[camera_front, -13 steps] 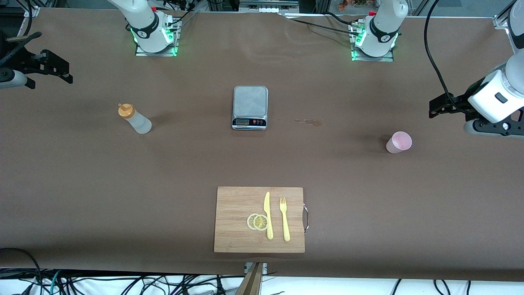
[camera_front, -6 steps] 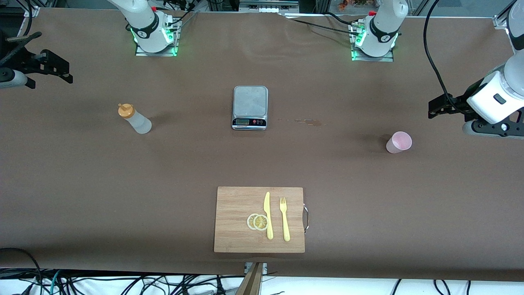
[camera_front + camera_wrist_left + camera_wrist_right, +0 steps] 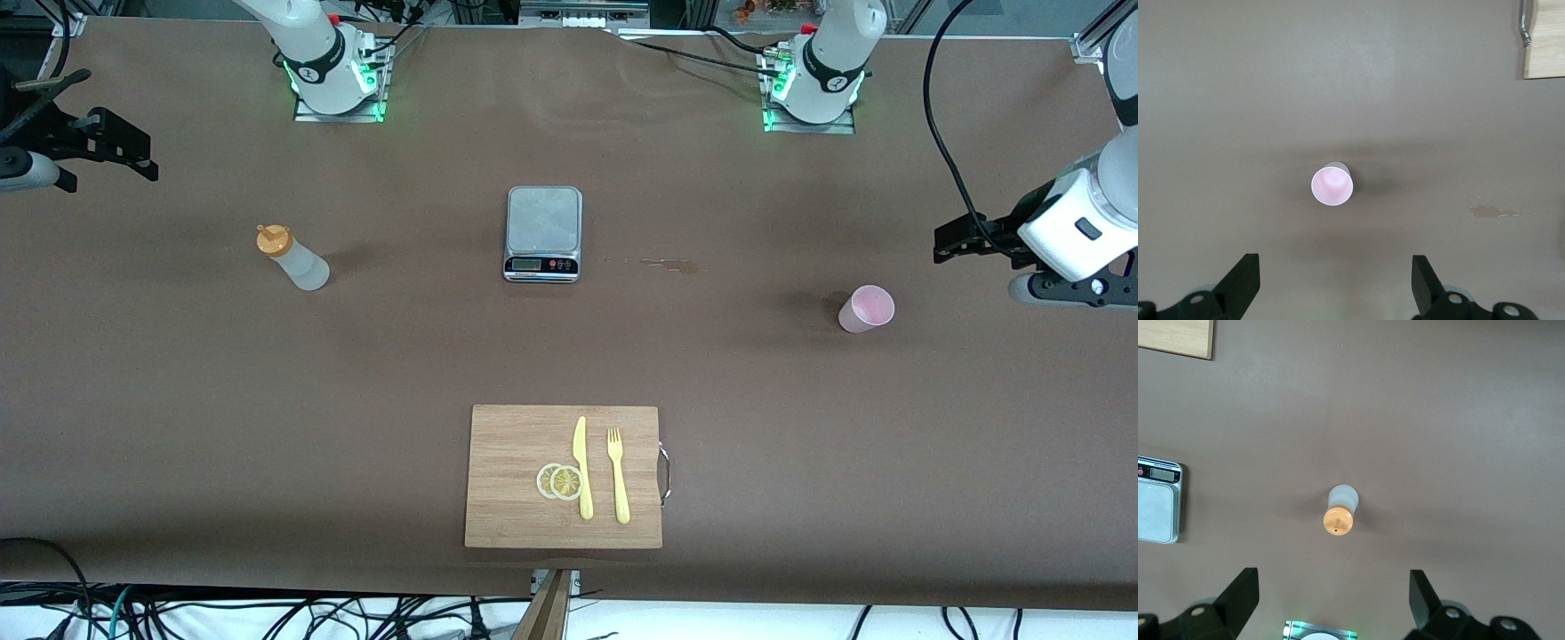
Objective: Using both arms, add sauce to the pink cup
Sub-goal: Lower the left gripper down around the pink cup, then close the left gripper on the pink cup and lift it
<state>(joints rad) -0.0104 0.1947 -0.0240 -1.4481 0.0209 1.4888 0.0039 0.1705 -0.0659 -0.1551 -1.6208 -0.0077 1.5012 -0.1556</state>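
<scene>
From the front, the sauce [image 3: 293, 257] is standing upright on the table [image 3: 178, 400] toward the right arm's end, and the cup [image 3: 866, 308] is standing toward the left arm's end. Between them are sitting a scale [image 3: 543, 233] and, nearer the camera, a board [image 3: 511, 480] carrying a knife [image 3: 581, 466], a fork [image 3: 617, 474] and lemon slices [image 3: 559, 481]. The left gripper [image 3: 960, 240] is hanging high at the left arm's end, well apart from the cup; the right gripper [image 3: 124, 151] is hanging at the other end, well apart from the sauce.

In the left wrist view, the left gripper [image 3: 1335, 287] is holding its jaws spread wide and grasping nothing; the cup [image 3: 1332, 185] is standing below, roughly midway between them, untouched.

In the right wrist view, the right gripper [image 3: 1333, 603] is likewise keeping its jaws released and empty, with the sauce [image 3: 1341, 512] standing below between them, the scale [image 3: 1158, 499] off to one side.
</scene>
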